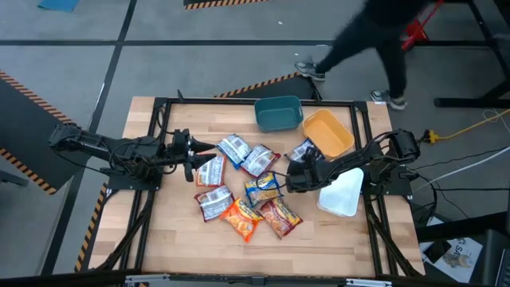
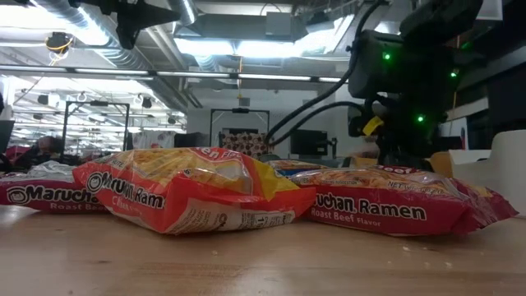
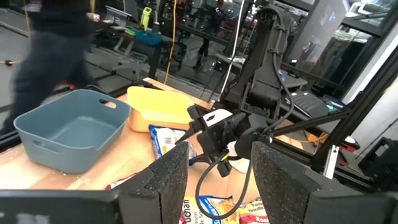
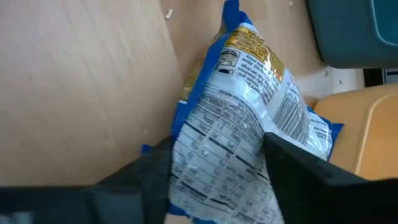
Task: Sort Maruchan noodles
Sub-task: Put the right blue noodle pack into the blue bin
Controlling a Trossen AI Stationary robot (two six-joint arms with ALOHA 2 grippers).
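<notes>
Robotics lab: hazard-striped floor tape (image 1: 24, 84), exposed ceiling ducts (image 2: 99, 41), equipment racks.

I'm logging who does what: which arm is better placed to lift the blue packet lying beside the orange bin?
Right. The right gripper already straddles the blue packet by the orange bin, fingers on either side. The left gripper sits across the pile, at the table's left side.

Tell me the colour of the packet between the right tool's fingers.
Blue and yellow packet, silver-white back; right wrist view shows it best.

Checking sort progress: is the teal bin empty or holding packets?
Empty: the teal bin shows only its bare inside, no packets, in the left wrist and high views.
</notes>
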